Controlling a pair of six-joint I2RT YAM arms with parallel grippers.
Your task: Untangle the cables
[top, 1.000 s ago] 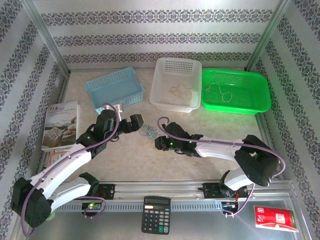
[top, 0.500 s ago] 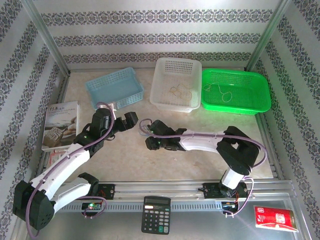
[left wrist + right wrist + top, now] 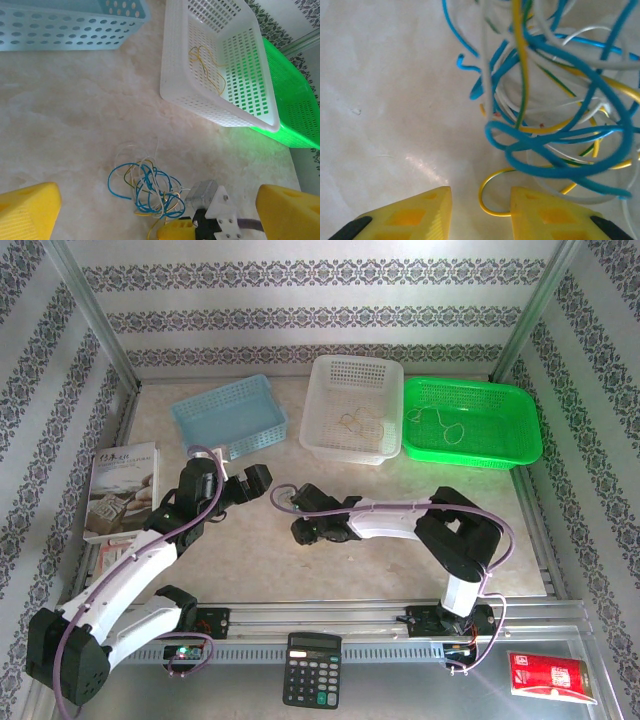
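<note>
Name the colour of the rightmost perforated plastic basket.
The basket is green; top external view.

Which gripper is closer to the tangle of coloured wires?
The right. The right gripper sits at the edge of the tangle, a yellow loop between its fingers; the left gripper hangs open, farther back.

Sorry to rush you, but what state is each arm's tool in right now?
Left tool: wide open, holding nothing.
Right tool: partly open, a yellow cable loop lying between its tips, not clamped.
</note>
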